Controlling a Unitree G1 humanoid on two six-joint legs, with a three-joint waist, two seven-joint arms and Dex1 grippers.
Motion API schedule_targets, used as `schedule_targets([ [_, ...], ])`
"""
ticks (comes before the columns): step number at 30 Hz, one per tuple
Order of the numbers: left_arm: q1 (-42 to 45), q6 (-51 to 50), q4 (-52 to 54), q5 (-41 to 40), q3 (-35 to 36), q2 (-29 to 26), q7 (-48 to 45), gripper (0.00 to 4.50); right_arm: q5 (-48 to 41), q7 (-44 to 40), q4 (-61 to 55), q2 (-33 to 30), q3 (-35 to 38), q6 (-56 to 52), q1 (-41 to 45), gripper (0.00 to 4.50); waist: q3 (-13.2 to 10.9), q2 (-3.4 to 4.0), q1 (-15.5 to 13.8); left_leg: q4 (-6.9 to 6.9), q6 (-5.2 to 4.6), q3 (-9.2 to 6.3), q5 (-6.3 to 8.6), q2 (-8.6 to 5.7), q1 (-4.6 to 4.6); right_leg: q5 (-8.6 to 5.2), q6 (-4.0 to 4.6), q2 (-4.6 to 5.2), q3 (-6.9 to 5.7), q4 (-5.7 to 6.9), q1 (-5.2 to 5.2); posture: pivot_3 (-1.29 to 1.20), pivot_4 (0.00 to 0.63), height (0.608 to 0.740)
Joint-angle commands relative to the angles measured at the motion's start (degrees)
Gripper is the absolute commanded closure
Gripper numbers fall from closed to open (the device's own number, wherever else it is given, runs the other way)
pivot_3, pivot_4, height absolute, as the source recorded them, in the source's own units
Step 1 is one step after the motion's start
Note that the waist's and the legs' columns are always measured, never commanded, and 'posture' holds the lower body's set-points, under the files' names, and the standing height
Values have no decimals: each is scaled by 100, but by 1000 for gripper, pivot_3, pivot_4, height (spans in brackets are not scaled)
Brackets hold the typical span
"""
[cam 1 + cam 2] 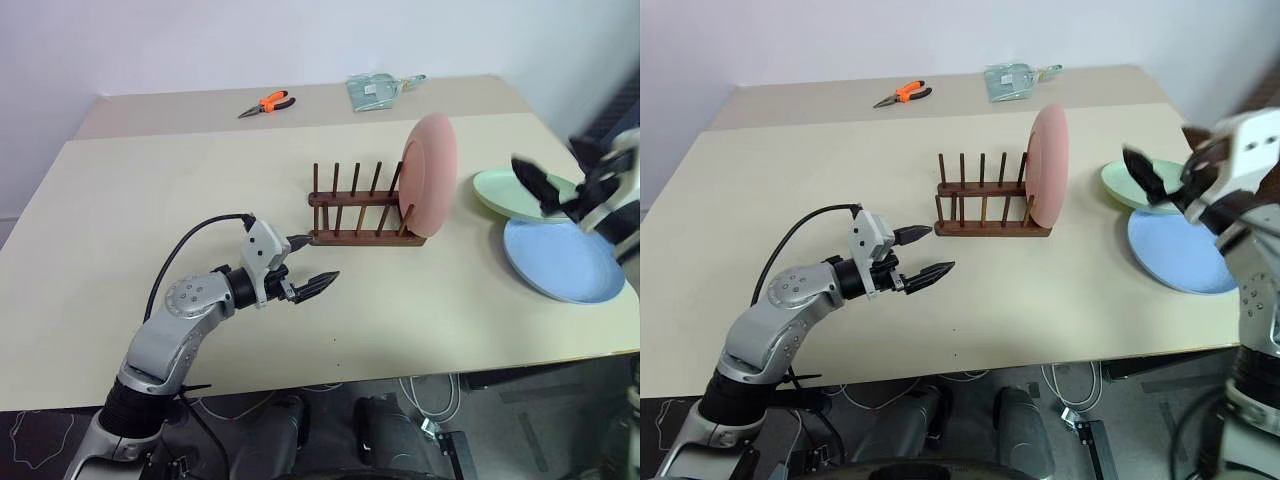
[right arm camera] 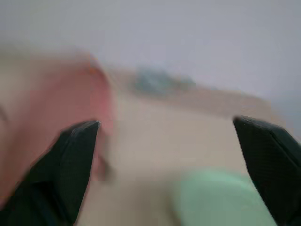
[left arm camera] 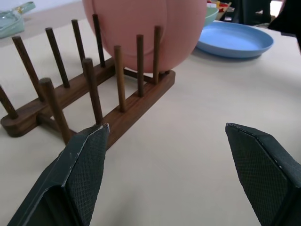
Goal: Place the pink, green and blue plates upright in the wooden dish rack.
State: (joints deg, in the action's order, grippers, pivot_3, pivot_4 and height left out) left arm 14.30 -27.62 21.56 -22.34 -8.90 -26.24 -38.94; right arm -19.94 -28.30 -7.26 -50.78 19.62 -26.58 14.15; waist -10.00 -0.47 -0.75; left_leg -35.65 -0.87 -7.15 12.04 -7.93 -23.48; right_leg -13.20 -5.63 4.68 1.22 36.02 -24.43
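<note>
one pink plate [image 1: 431,168] at rack [image 1: 355,212] end, seemingly upright.

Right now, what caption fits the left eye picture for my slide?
Pink plate stands in the wooden rack; green and blue plates wait flat.

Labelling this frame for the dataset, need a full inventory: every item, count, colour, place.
Round matte pink plate: 1, pale pink, upright in the rack's right end slot.
Dark brown wooden dish rack: 1, mid-table, its other slots unfilled.
Round matte green plate: 1, mint green, flat on the table right of the rack, partly over the blue one.
Round matte blue plate: 1, light blue, flat, nearer the table's front edge.
Orange-handled pliers: 1, far side of the table.
Pale green packet: 1, far side; contents unclear.
Beige table: 1.
Left gripper: open, in front of the rack's left end.
Right gripper: open, over the green plate.
</note>
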Motion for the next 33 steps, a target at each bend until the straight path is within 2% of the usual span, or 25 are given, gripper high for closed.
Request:
schedule_targets([
  [1, 145, 175, 6, 98, -100, 63, -84, 421, 1846, -5, 1026, -596, -1190, 1484, -85, 21, -1, 3, 20, -1, 0, 5, 0, 1, 1, 0, 0, 0, 2, 1, 0, 0, 150, 729],
  [5, 161, 179, -6, 137, -111, 81, -85, 421, 2857, 205, 2266, -812, -1863, 2546, 420, 21, -6, 16, 36, -2, -5, 45, 2, 23, 3, 1, 2, 1, 7, 2, -9, 0, 150, 729],
  [10, 118, 181, 25, 169, -97, 78, -70, 421, 3777, 549, 3659, -734, -2510, 3482, 1206, 21, -7, 17, 28, -3, -6, 55, 3, 27, 6, 2, 1, -1, 8, 3, -10, 0, 150, 729],
  [13, 91, 172, 63, 201, -103, 89, -42, 421, 4165, 821, 4347, -605, -2779, 3875, 1635, 904, -7, 17, 9, -3, -6, 55, 3, 27, 6, 2, 1, -1, 9, 2, -10, 0, 150, 729],
  [20, 39, 151, 129, 217, -89, 79, 6, 421, 4555, 1160, 4815, -578, -2978, 4346, 1895, 4446, -8, 18, 8, -6, -7, 55, 3, 27, 6, 2, 0, -2, 11, 3, -9, 0, 150, 729],
  [27, 7, 212, 109, 240, -27, 66, 60, 421, 4494, 1372, 3464, -778, -2438, 4041, 1369, 4484, -8, 20, 11, -5, -6, 55, 3, 27, 7, 3, -1, -4, 15, 7, -11, 0, 150, 729],
  [30, 46, 403, -73, 358, 106, 74, 154, 421, 3471, 1251, 2062, -355, -1436, 3311, 1158, 4484, -11, 25, 13, -6, -6, 55, 3, 27, 6, 5, -5, -4, 16, 8, -12, 0, 150, 729],
  [33, 148, 634, -396, 436, 392, 121, 326, 421, 1459, 993, 484, 506, -405, 2180, 1358, 4484, -12, 24, 20, -6, -7, 56, 4, 34, 8, 13, -18, -10, 19, 10, -12, 0, 150, 729],
])
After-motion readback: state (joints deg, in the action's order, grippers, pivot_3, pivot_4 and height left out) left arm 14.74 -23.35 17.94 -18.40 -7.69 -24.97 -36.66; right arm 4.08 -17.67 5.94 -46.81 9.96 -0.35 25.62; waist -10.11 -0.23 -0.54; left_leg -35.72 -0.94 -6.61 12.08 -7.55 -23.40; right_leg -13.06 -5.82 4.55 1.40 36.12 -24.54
